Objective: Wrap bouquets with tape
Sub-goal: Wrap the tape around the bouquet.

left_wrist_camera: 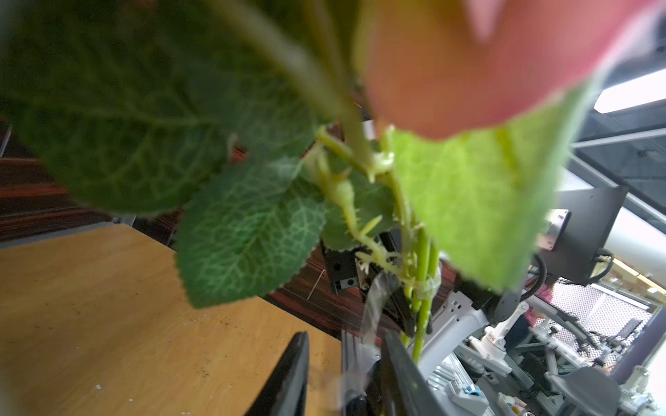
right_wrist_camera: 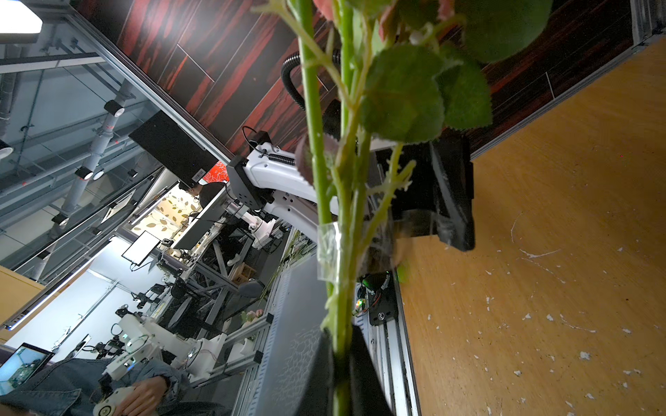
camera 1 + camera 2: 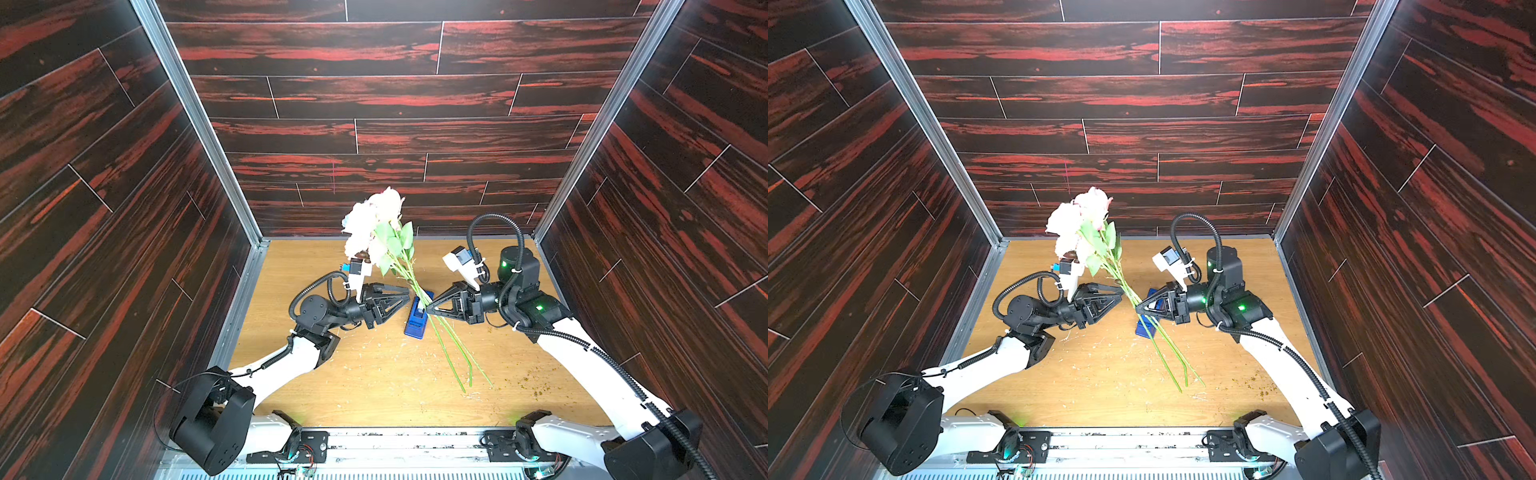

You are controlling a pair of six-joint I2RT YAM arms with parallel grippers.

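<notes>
Already the bouquet (image 3: 395, 245) hangs tilted in the air over the middle of the table (image 3: 332, 374), with its blooms toward the back wall and its stem ends low toward the front. A clear tape band (image 2: 328, 248) sits round its stems (image 2: 313, 144). The right gripper (image 3: 428, 309) carries it, jaws clamped on the stems on the stem-end side of that band. A loose tail (image 1: 374, 306) of tape trails from the band toward the left gripper (image 1: 344, 336). Its jaws stand apart on either side of the tail and pinch nothing, as far as the wrist view shows. Beneath the stems the blue tape dispenser (image 3: 415, 324) rests on the table. The likely trouble, I judge, is that tail. It is limp and sticky, so it could fold onto itself or cling to one finger before the jaws meet, leaving the wrap slack. A tug across such thin stems could also twist them in the right-hand clamp or splay the bunch.
</notes>
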